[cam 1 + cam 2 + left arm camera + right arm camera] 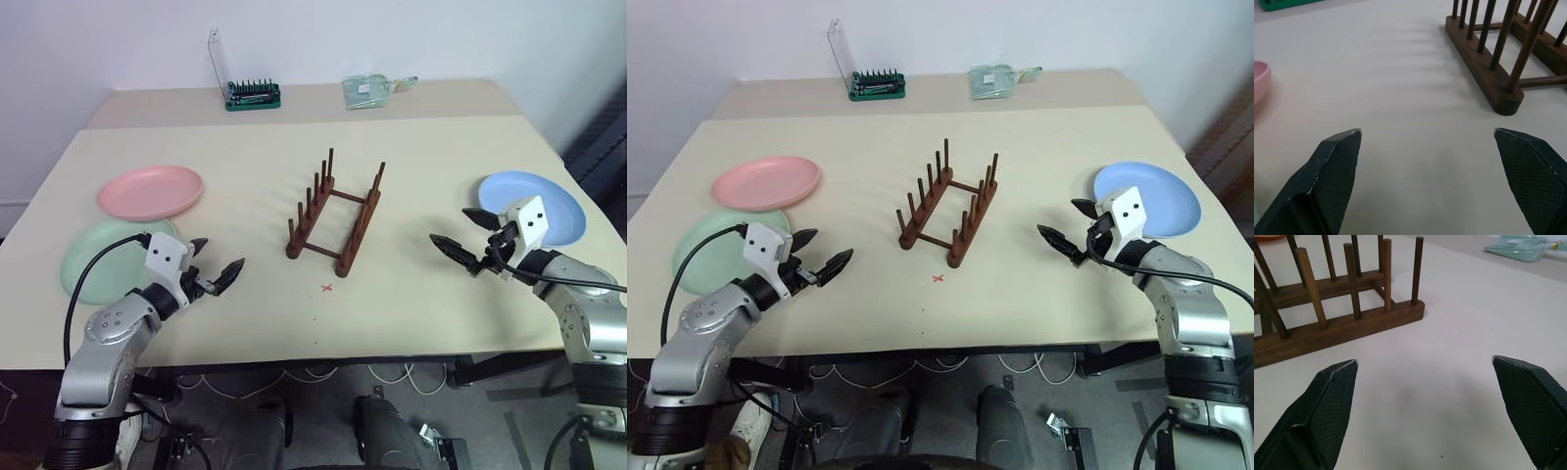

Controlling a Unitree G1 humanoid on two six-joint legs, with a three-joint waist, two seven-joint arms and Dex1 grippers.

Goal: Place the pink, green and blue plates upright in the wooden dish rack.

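— While the small dark brown wooden dish rack stood in the middle of the pale table, where were the plates?

— The round pale pink plastic plate and the mint green plate lay flat on the left, overlapping. The light blue plate lay flat on the right.

— And the tools?

— The left tool and right tool were both wide open, holding nothing, above the table.
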